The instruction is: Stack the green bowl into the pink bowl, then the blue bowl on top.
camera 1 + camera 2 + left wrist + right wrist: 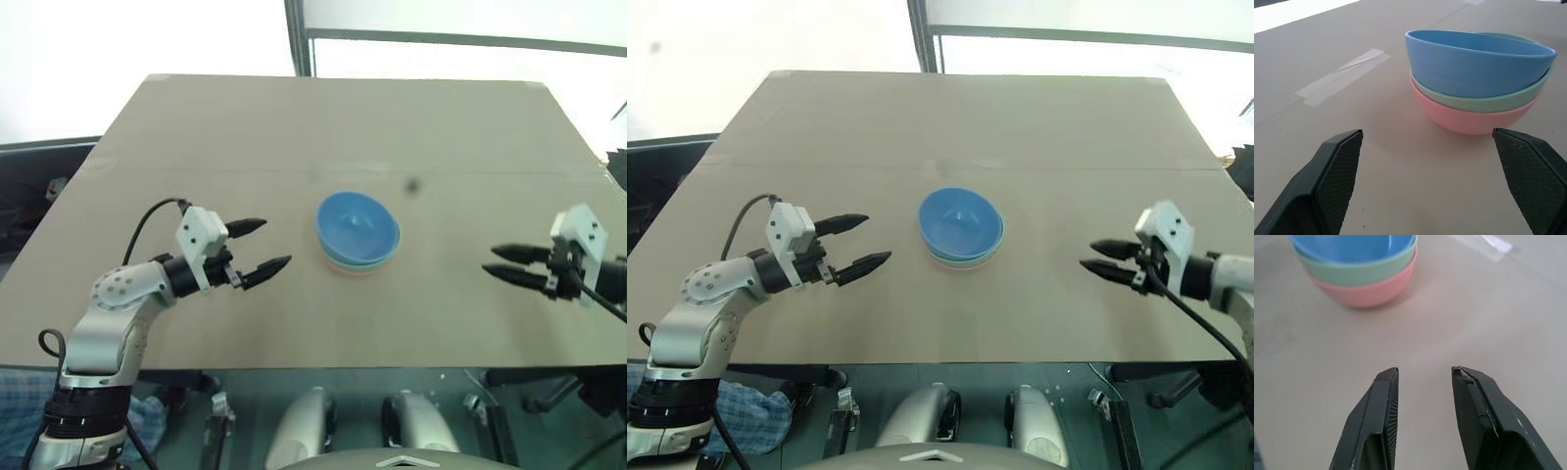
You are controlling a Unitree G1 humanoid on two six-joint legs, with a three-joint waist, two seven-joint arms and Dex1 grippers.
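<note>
Blue bowl, plain, unlabelled

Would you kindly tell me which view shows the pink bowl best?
The left wrist view: the pink bowl shows side-on under the others. The right wrist view also shows its side; the eye views show just a rim sliver.

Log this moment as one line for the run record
stack: blue bowl in green bowl in pink bowl | left claw: open, empty | right claw: open, empty | table

Tan counter spread wide under bright light, a strip of clear tape stuck to its surface. Beyond the far edge, white panels split by a dark upright frame.
</note>
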